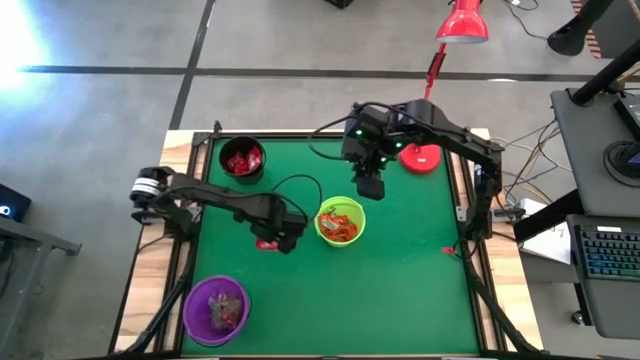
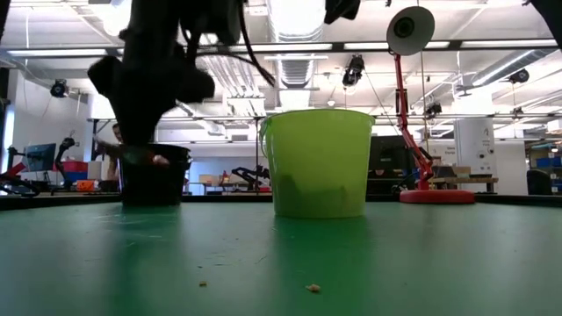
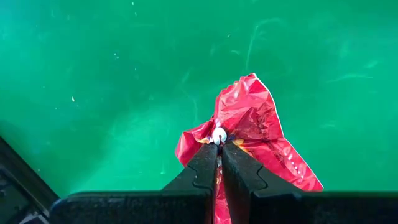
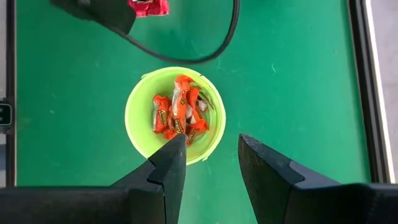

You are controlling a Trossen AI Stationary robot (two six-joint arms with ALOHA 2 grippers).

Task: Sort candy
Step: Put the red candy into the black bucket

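My left gripper [image 1: 281,240] points down over the green mat [image 1: 400,290], between the black bowl [image 1: 243,160] and the lime-green bowl [image 1: 340,221], and is shut on a flat red candy packet [image 3: 249,121]. The black bowl holds red packets. The lime-green bowl [image 4: 174,115] holds orange-red wrapped candy. The purple bowl [image 1: 216,309] at the near left holds pale pieces and a red one. My right gripper [image 4: 211,155] hangs open high above the lime-green bowl's far side, with nothing between its fingers. My left gripper pinches the crumpled middle of the red packet [image 3: 219,138] between its two fingertips. The fingers come from above, pointing down. The packet hangs below and spreads out past the fingertips, clear of the mat.
A red desk lamp stands with its base [image 1: 420,158] on the mat's far right. A small red piece [image 1: 448,250] lies near the mat's right edge. A black cable [image 4: 211,53] loops over the mat beside the lime-green bowl. Bare mat lies toward the near right.
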